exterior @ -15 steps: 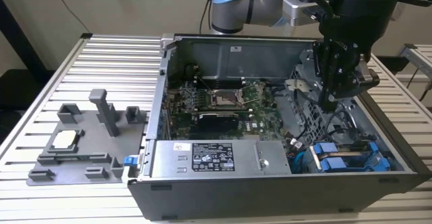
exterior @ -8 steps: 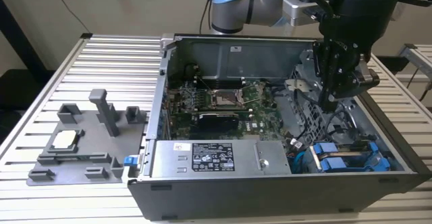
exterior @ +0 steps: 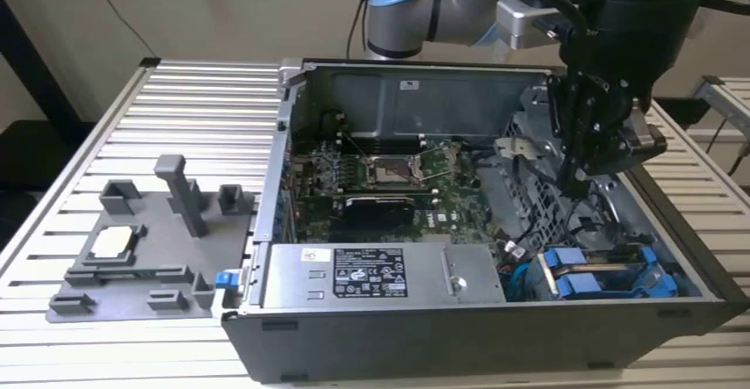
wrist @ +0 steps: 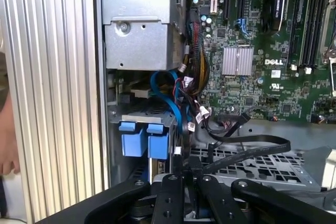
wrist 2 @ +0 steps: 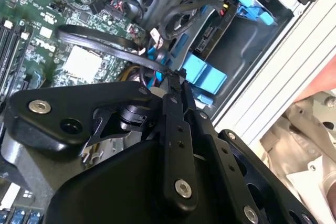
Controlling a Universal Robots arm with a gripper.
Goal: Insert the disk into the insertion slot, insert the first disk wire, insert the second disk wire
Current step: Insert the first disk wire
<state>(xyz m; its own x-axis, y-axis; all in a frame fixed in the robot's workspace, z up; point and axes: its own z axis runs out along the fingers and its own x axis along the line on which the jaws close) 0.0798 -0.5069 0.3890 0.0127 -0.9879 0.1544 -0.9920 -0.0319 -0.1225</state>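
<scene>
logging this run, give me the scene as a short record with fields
gripper: above the case, at the exterior view's right, shut on the wire's end
wire: black flat cable, looping out from the fingertips
carriers: two blue ones side by side, seated in the case's corner
case: open, lying on the table
tray: grey, on the table at the exterior view's left of the case
</scene>
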